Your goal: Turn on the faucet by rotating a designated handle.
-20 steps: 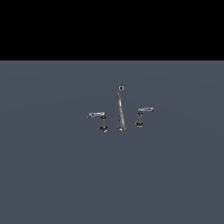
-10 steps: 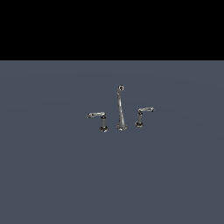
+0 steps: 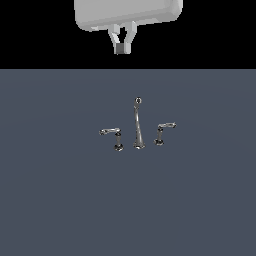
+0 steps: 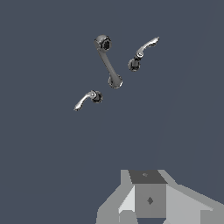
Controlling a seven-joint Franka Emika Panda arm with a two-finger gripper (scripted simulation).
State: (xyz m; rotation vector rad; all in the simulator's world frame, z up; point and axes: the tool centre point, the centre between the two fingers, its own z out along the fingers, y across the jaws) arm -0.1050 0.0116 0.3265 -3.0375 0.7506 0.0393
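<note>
While the pale grey two-fingered claw (image 3: 122,44) hangs high above the small chrome three-piece faucet (image 3: 138,126), well apart from it, the risks lie in the approach. Its fingers look pinched nearly together, grasping nothing. On the slate-grey worktop (image 3: 60,200), the short chrome handle (image 3: 161,132) stands just beside the thin spout (image 3: 137,125), on the exterior view's right. Descending off-line could strike the spout or catch the twin handle (image 3: 114,136). No writing or brand shows anywhere.
</note>
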